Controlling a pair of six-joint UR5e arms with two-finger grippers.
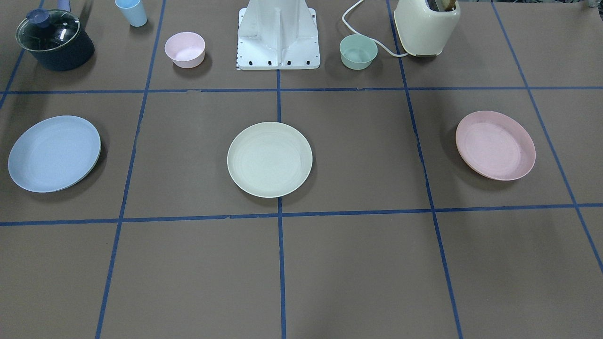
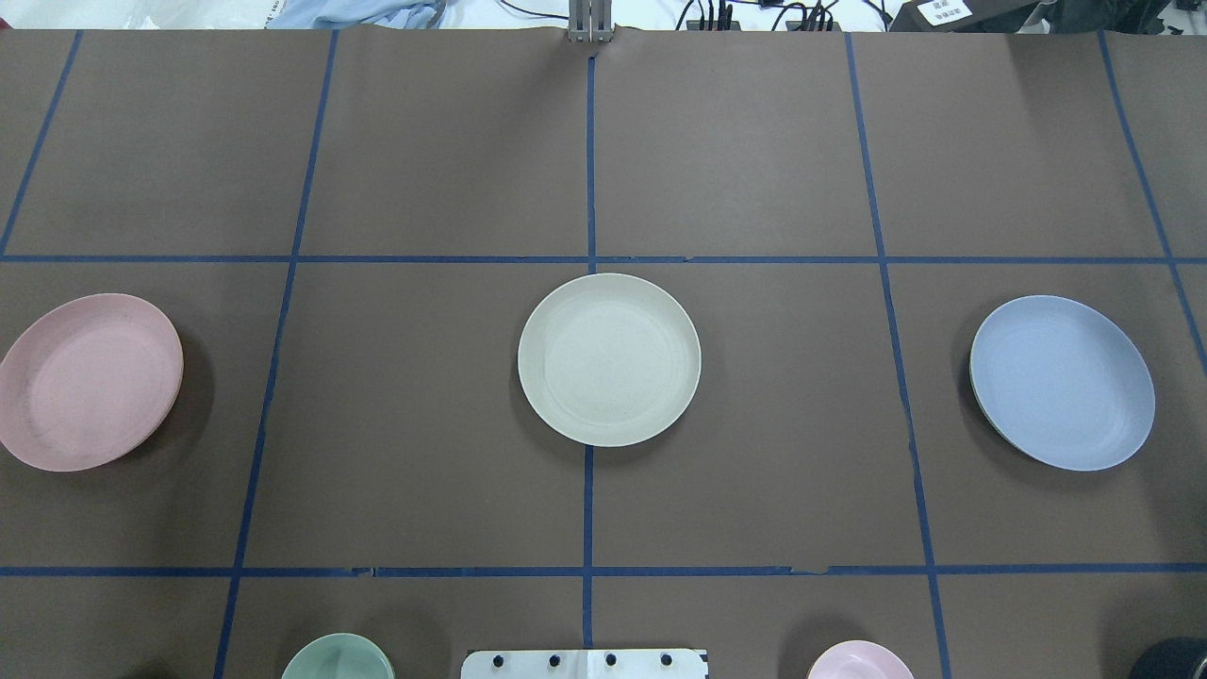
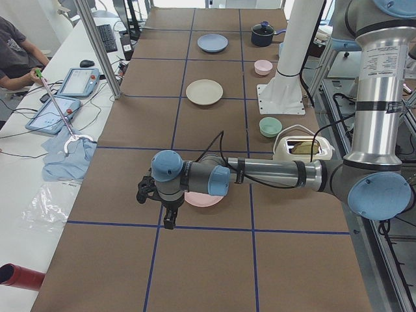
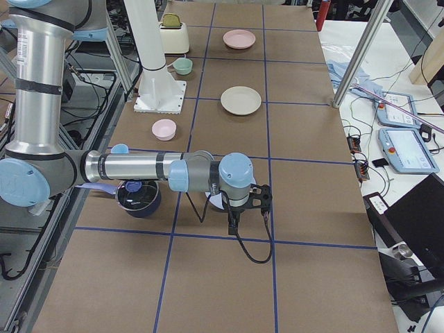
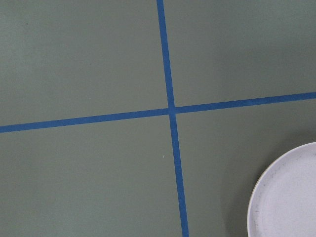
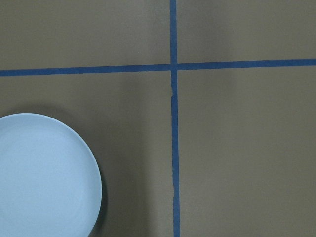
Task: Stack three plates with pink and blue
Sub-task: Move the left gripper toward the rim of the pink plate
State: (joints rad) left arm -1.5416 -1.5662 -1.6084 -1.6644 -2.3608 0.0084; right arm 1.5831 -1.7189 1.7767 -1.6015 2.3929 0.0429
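Three plates lie apart in a row across the table's middle. The pale pink plate (image 1: 495, 145) (image 2: 87, 381) is on my left side, the cream-green plate (image 1: 269, 159) (image 2: 609, 359) in the centre, the light blue plate (image 1: 54, 153) (image 2: 1062, 382) on my right. My left gripper (image 3: 168, 221) hangs above the table just beyond the pink plate (image 3: 203, 199); its wrist view shows that plate's edge (image 5: 289, 197). My right gripper (image 4: 233, 223) hangs just beyond the blue plate (image 6: 44, 177). Both grippers show only in the side views, so I cannot tell whether they are open or shut.
Along the robot's side stand a dark lidded pot (image 1: 55, 40), a light blue cup (image 1: 132, 12), a small pink bowl (image 1: 184, 49), the robot base (image 1: 278, 35), a small green bowl (image 1: 358, 51) and a cream toaster (image 1: 426, 26). Blue tape lines grid the brown table.
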